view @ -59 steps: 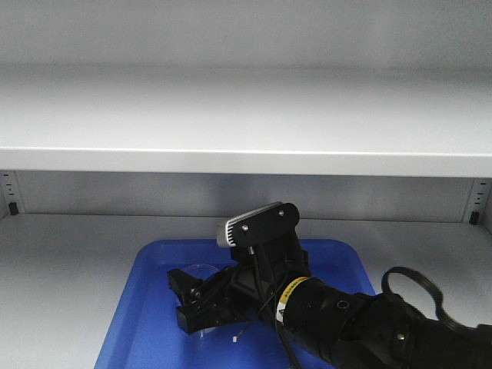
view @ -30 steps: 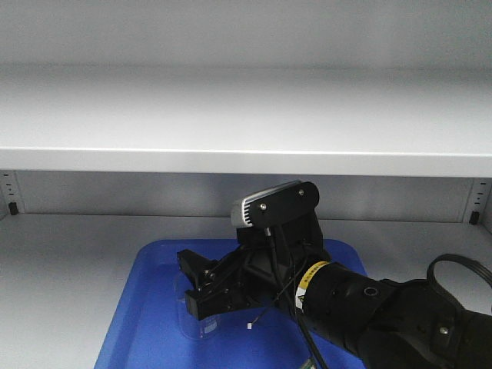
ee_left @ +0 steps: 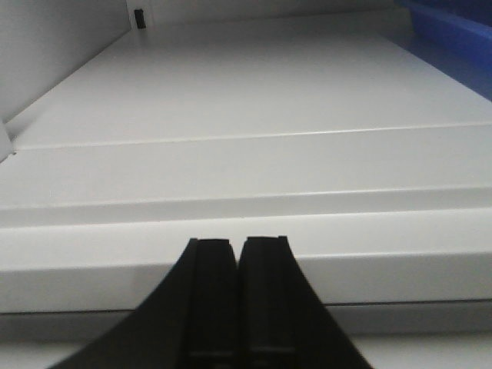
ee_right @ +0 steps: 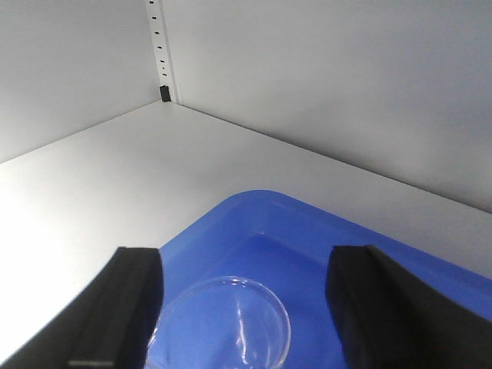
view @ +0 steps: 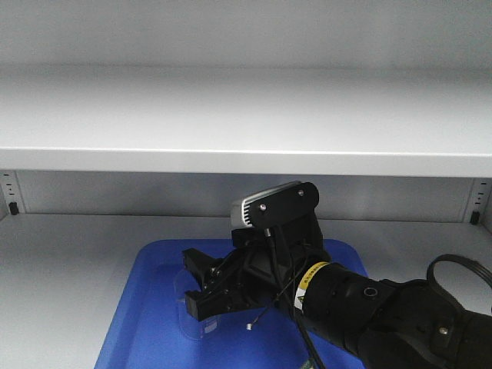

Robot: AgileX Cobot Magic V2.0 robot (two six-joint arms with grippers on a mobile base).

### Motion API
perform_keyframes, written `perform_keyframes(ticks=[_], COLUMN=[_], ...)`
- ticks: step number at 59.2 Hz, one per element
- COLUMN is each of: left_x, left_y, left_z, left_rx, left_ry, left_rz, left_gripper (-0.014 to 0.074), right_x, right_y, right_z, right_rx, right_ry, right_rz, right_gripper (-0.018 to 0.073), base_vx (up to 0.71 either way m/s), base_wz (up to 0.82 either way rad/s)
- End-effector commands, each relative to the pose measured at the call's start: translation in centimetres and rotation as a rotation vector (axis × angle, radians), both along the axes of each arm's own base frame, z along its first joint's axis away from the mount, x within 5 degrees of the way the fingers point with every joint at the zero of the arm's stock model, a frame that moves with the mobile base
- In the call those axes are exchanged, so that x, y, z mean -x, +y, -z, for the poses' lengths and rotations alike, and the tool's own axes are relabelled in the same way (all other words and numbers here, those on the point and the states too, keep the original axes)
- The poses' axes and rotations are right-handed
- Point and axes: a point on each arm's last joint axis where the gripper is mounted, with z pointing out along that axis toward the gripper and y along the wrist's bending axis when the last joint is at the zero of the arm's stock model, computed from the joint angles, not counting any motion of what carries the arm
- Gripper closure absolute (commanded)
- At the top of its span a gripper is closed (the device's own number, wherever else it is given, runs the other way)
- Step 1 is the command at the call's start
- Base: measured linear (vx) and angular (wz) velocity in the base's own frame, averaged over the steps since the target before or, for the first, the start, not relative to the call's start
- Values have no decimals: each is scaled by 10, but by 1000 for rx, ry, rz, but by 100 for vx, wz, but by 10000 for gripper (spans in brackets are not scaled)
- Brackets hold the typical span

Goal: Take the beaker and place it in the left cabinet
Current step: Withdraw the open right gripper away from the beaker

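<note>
Standing upright in the blue tray [ee_right: 323, 231], the beaker [ee_right: 227, 319] shows its round open rim between the two fingers of the right gripper [ee_right: 246, 307]. It is thin clear glass — likely light, rigid, slick and easily cracked — so the sound hold is across the cylinder wall below the rim, away from the spout, with modest squeeze. The jaws stand wide apart, one on each side of the glass; whether either pad touches it cannot be told, and nothing is clamped. From the front view the right gripper [view: 201, 288] hangs low over the tray [view: 146, 323], the beaker [view: 192, 319] faint beneath it. Off to the side, the left gripper [ee_left: 234, 254] has its fingers pressed together, empty. Farther back rise the white shelf [view: 77, 254] and rear wall of the left cabinet [view: 246, 115].
</note>
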Motion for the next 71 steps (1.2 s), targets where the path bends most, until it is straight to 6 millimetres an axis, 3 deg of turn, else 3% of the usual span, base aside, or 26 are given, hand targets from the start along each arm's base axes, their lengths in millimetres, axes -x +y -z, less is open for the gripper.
perform_keyframes(ticks=[1, 36, 59, 71], left_x=[1, 1, 1, 1], left_y=[-1, -1, -1, -1], left_z=[-11, -11, -11, -11], left_rx=[13, 13, 13, 13], left_ry=[-105, -105, -105, -105], left_rz=[15, 15, 15, 15], left_gripper=[593, 593, 593, 593], right_x=[4, 7, 35, 57], right_y=[-3, -6, -33, -51], right_z=[-31, -34, -51, -26], right_rx=[-88, -84, -21, -63], right_ry=[-121, -117, 28, 68], right_rz=[-7, -5, 29, 39], right_gripper=[83, 104, 104, 135], base_vx=[0, 0, 0, 0], base_wz=[0, 0, 0, 0])
